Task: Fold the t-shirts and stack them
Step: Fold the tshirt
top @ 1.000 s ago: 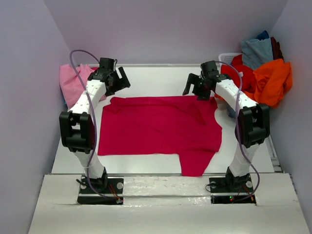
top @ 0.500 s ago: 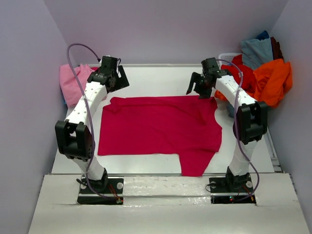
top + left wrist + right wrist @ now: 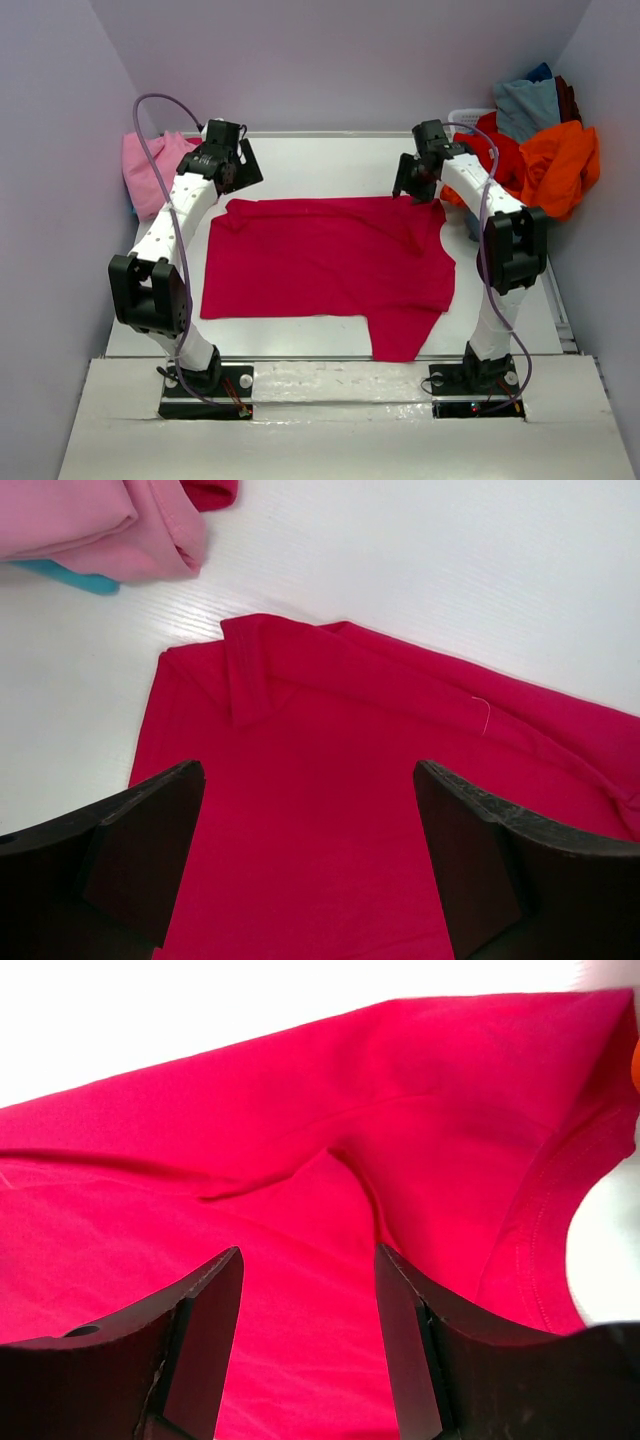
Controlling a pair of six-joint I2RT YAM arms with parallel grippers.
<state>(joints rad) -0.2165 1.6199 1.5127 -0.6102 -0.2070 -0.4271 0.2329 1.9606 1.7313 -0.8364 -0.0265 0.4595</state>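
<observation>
The crimson t-shirt (image 3: 325, 265) lies spread flat mid-table (image 3: 320, 160), and the step in hand looks like the first fold, with both arms at its far edge. The left gripper (image 3: 308, 815) hovers wide open and empty over the far left corner, where a strip of hem is turned over; the right gripper (image 3: 310, 1265), jaws about half apart, straddles a soft raised crease without visibly pinching it. Next, each probably needs to drop and nip the thin, limp cotton so the edge lifts evenly

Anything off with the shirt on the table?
Mostly flat, but the crimson t-shirt has a flap doubled over at its far-left corner, and a raised crease sits just beyond the right gripper.
</observation>
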